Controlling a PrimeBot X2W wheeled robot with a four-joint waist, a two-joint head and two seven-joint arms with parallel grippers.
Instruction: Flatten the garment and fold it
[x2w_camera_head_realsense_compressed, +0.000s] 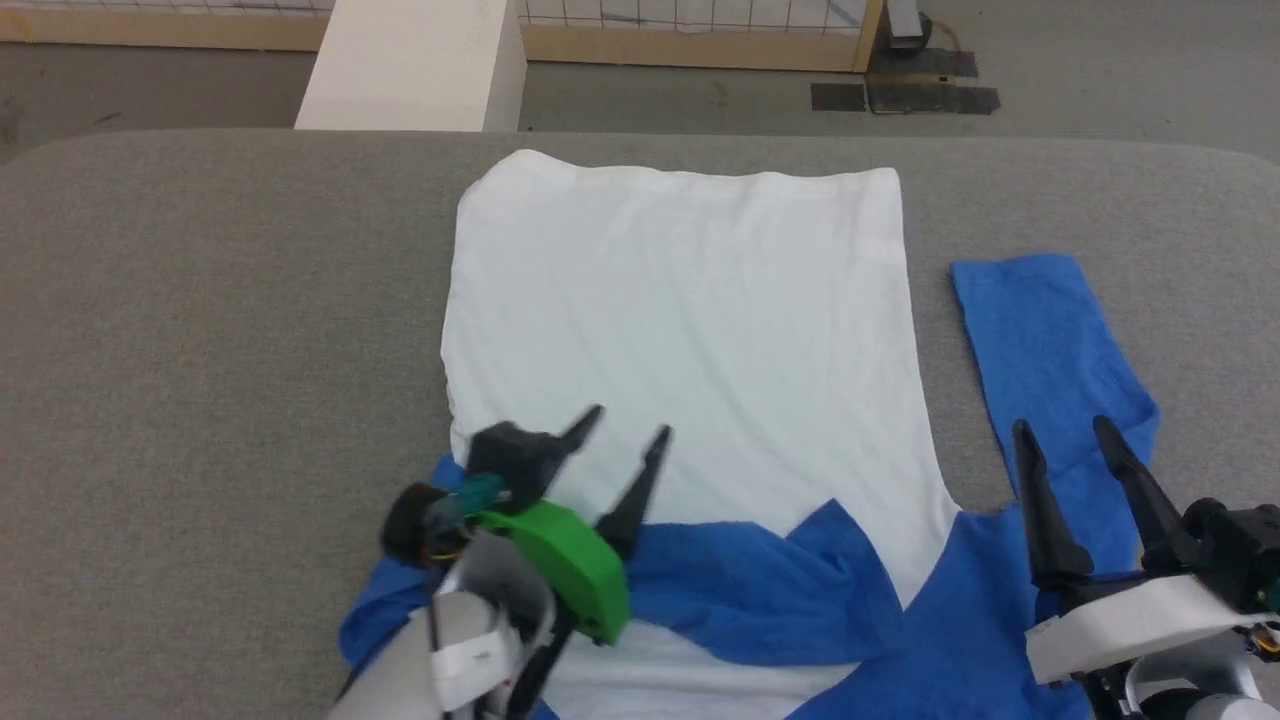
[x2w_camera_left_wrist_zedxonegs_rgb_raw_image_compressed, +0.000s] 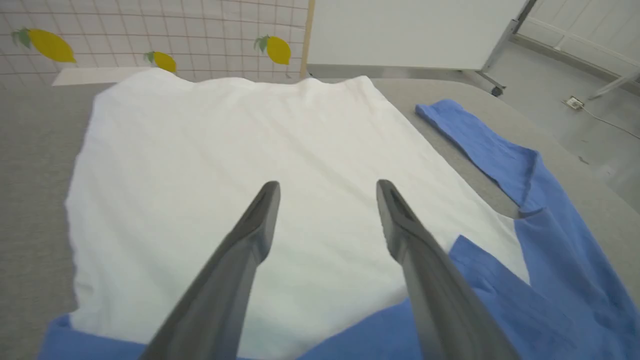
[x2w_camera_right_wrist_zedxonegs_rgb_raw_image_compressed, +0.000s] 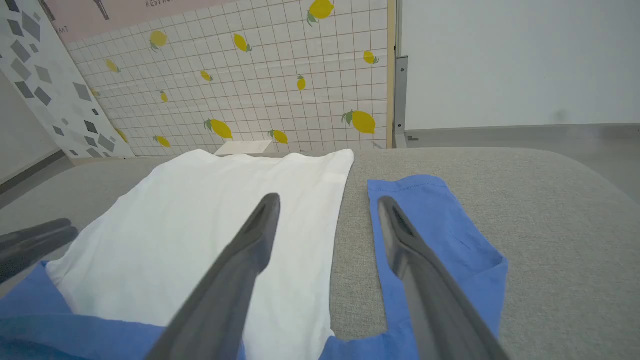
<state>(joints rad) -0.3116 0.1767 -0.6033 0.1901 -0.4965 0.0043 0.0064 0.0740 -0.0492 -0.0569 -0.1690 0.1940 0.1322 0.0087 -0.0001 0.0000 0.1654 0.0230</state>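
Observation:
The garment (x2w_camera_head_realsense_compressed: 680, 320) lies spread on the grey table (x2w_camera_head_realsense_compressed: 200, 330), white body stretching toward the far edge. One blue sleeve (x2w_camera_head_realsense_compressed: 1050, 350) lies flat out to the right; the other blue sleeve (x2w_camera_head_realsense_compressed: 760, 590) is folded across the near part of the white body. My left gripper (x2w_camera_head_realsense_compressed: 628, 425) is open above the body's near left part, nothing between its fingers; in the left wrist view it (x2w_camera_left_wrist_zedxonegs_rgb_raw_image_compressed: 327, 187) hovers over white cloth (x2w_camera_left_wrist_zedxonegs_rgb_raw_image_compressed: 225, 150). My right gripper (x2w_camera_head_realsense_compressed: 1065, 430) is open over the right sleeve (x2w_camera_right_wrist_zedxonegs_rgb_raw_image_compressed: 440, 230), beside the body's side edge (x2w_camera_right_wrist_zedxonegs_rgb_raw_image_compressed: 320, 225).
A pale block (x2w_camera_head_realsense_compressed: 415, 65) stands past the table's far edge, with a wooden-framed tiled panel (x2w_camera_head_realsense_compressed: 700, 20) behind it. Bare grey tabletop extends left (x2w_camera_head_realsense_compressed: 200, 330) and right (x2w_camera_head_realsense_compressed: 1200, 220) of the shirt. Dark floor patches (x2w_camera_head_realsense_compressed: 905, 90) lie beyond.

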